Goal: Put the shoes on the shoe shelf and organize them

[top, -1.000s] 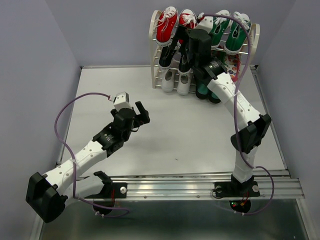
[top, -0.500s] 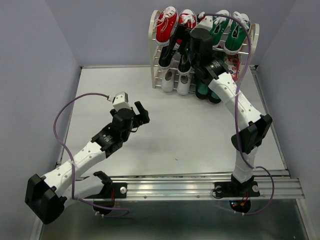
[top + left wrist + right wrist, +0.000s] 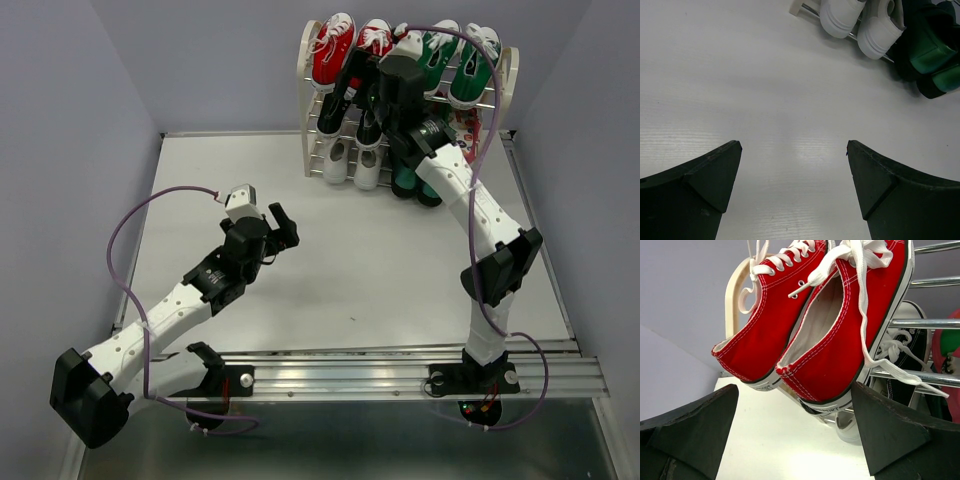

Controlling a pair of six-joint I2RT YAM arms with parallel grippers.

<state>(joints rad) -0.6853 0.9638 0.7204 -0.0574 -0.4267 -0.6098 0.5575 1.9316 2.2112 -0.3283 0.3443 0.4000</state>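
The shoe shelf (image 3: 307,75) stands at the table's far edge. The red sneakers (image 3: 335,48) sit side by side on its top tier at the left. The black sneakers (image 3: 334,110) are on the middle tier and the white sneakers (image 3: 350,160) on the bottom tier. My right gripper (image 3: 362,82) is open and empty, right in front of the shelf. In the right wrist view the gripper (image 3: 795,386) is just below the heels of the red sneakers (image 3: 840,335). My left gripper (image 3: 285,228) is open and empty over the bare table, also in its own view (image 3: 794,145).
Green sneakers (image 3: 455,55) fill the top tier's right half. Another green pair (image 3: 412,185) stands on the shelf's bottom tier, also in the left wrist view (image 3: 927,50). Pink slippers (image 3: 465,125) show on the right side of the shelf. Walls close in on three sides.
My right gripper has edged slightly sideways. The left arm and the shoes have not visibly moved.
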